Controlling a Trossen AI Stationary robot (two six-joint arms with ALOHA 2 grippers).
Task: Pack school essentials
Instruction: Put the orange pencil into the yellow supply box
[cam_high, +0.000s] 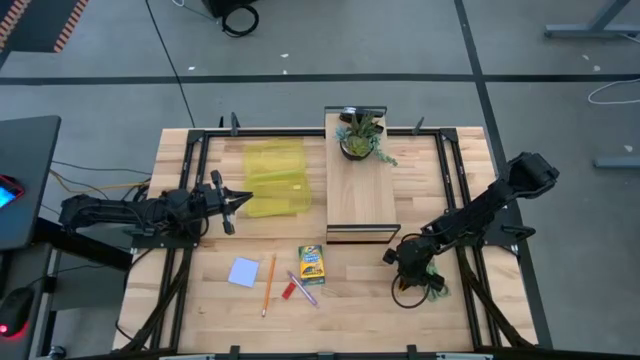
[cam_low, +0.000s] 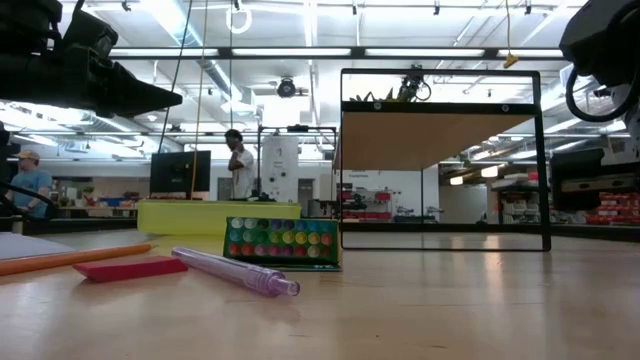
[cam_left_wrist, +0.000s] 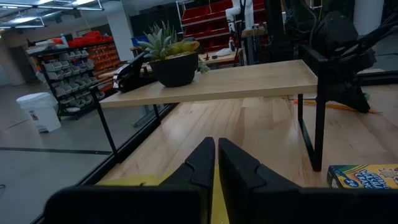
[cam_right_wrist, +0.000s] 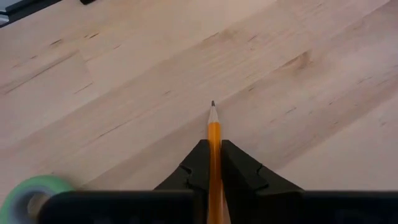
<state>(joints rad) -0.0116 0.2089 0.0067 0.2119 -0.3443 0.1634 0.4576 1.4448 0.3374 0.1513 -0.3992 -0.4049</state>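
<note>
My right gripper (cam_right_wrist: 212, 163) is shut on a thin orange pencil (cam_right_wrist: 214, 134) and hangs over bare wood right of the board's near end (cam_high: 393, 258). The green-handled scissors (cam_high: 437, 290) lie just beside it. A second orange pencil (cam_high: 268, 283), the pale blue notepad (cam_high: 243, 272), the green-and-yellow crayon box (cam_high: 312, 264), a small red piece (cam_high: 289, 290) and a purple pen (cam_high: 304, 291) lie flat near the table's near edge. My left gripper (cam_high: 240, 199) is shut and held above the left edge of a flat yellow pouch (cam_high: 276, 178). My right gripper pinches the orange pencil's shaft (cam_right_wrist: 214, 144) between its two fingers. The pencil lies along the fingers, and its sharpened point (cam_right_wrist: 212, 106) sticks out past the fingertips. The pencil is still on the table.
A light wooden board on black legs (cam_high: 361, 190) stands in the table's middle and carries a potted green plant (cam_high: 360, 137) at its far end. A black frame (cam_high: 455, 170) runs along the table's sides. In the low view, people stand in the room behind the table.
</note>
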